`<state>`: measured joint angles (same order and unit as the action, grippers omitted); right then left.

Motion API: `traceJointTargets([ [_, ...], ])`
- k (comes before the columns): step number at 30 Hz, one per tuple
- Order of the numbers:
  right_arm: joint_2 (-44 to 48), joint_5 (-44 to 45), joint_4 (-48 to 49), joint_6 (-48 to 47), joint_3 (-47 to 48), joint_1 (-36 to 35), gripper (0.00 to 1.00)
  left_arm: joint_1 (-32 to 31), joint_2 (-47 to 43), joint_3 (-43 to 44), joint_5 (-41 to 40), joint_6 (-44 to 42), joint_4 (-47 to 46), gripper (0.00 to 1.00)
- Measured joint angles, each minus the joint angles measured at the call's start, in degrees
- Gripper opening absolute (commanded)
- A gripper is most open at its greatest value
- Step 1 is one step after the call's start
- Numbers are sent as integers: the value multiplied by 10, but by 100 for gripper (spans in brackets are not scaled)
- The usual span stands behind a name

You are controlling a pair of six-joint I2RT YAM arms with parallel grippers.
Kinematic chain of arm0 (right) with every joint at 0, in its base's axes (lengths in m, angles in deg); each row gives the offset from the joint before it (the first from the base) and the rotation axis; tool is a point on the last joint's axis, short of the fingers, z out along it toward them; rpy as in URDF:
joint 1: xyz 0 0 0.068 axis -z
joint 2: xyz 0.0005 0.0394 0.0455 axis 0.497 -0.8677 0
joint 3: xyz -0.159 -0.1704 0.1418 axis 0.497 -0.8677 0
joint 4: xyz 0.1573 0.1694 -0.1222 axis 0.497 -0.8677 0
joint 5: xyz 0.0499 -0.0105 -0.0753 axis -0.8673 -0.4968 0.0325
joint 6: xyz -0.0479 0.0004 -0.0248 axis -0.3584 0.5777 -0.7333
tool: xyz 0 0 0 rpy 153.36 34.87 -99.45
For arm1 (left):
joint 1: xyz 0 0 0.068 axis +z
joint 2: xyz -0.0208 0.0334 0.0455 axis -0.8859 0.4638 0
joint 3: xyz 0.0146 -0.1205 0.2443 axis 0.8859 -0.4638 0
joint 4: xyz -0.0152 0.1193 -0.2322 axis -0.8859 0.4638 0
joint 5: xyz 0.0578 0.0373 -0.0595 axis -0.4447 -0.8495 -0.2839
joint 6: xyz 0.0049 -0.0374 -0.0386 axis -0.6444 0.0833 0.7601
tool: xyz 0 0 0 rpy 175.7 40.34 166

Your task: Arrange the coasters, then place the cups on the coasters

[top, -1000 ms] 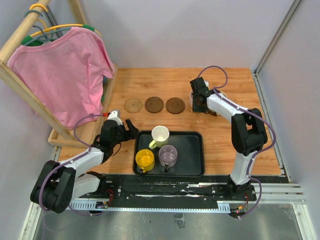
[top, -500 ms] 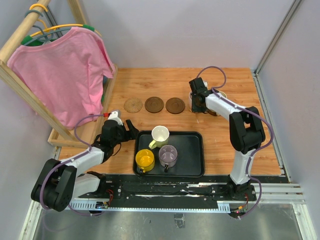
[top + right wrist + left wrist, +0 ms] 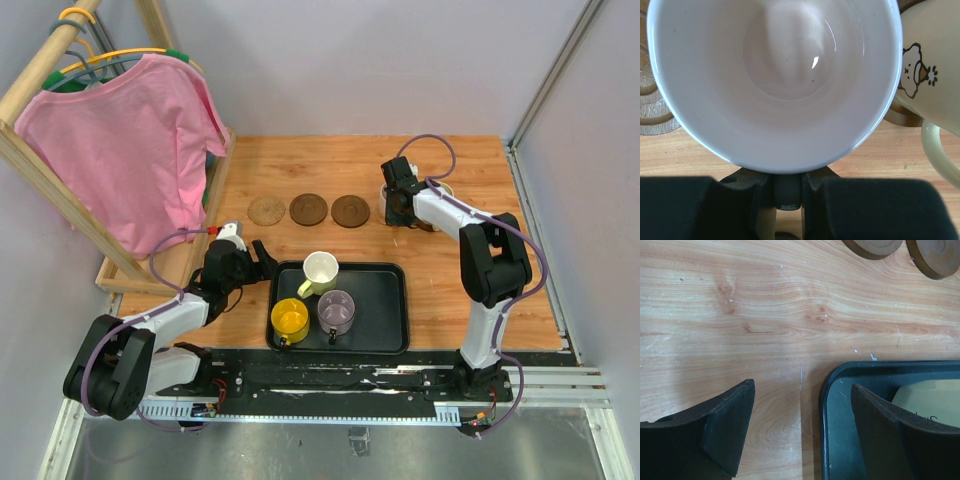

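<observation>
Wooden surface (image 3: pixel 350 160), far end: my right tool (image 3: pixel 787 192) grips the white mug (image 3: pixel 775 75) by its handle.
Held so, it can land upright on the coaster (image 3: pixel 652 117); my left tool (image 3: pixel 800 435) gapes wide at the tray (image 3: pixel 840 390).

Left hand (image 3: pixel 264 254) agape, low; right hand (image 3: pixel 396 213) clamped, outstretched.

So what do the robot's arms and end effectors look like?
The left arm and right arm have white links and black joints. A greyish-purple cable loops along each. The left end effector has two black wedge-shaped fingers; the right end effector is black too.
</observation>
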<state>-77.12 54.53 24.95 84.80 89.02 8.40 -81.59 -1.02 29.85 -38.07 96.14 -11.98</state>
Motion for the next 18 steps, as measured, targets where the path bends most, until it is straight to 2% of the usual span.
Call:
traceJointTargets([
  [8, 2, -2, 12, 5, -7, 2, 1, 0, 1, 1, 2, 0, 0, 81],
  [11, 3, -3, 16, 5, -9, 2, 6, 0, 1, 1, 2, 0, 0, 81],
  [18, 10, -17, 19, 7, -17, 2, 6, 0, 4, 2, 2, 0, 0, 81],
])
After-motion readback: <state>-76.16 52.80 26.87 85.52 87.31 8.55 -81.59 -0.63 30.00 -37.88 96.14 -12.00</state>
